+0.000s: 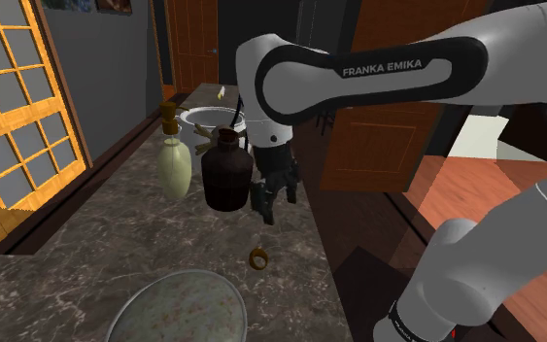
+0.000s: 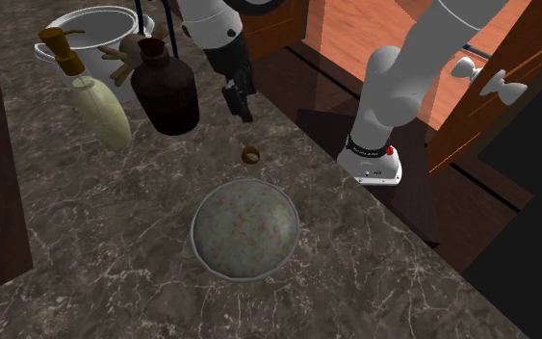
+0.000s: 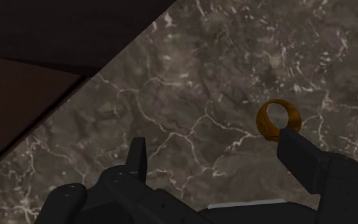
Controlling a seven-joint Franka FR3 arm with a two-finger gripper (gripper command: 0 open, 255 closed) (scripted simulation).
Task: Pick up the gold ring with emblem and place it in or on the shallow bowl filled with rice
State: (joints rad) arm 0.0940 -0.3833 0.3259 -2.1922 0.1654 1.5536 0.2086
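Observation:
A small gold ring (image 1: 257,258) lies on the dark marble counter near its edge, also seen as the ring (image 2: 250,154) and the ring (image 3: 278,119). My black gripper (image 1: 273,205) hangs open above the counter, a little beyond the ring and beside the dark brown bottle (image 1: 227,172). In the wrist view the ring sits just past the tip of one of my fingers (image 3: 298,149), not between them. The gripper (image 2: 241,99) holds nothing. The shallow bowl (image 2: 245,229) with its speckled rice filling rests on the counter close to the ring, with the bowl (image 1: 179,309) at the shoulder view's lower edge.
A pale green soap dispenser (image 1: 174,160) with a gold pump stands next to the brown bottle. A white pot (image 2: 92,28) sits behind them. The counter edge (image 3: 75,89) drops off close to the ring. The arm's stand (image 2: 378,166) is beside the counter.

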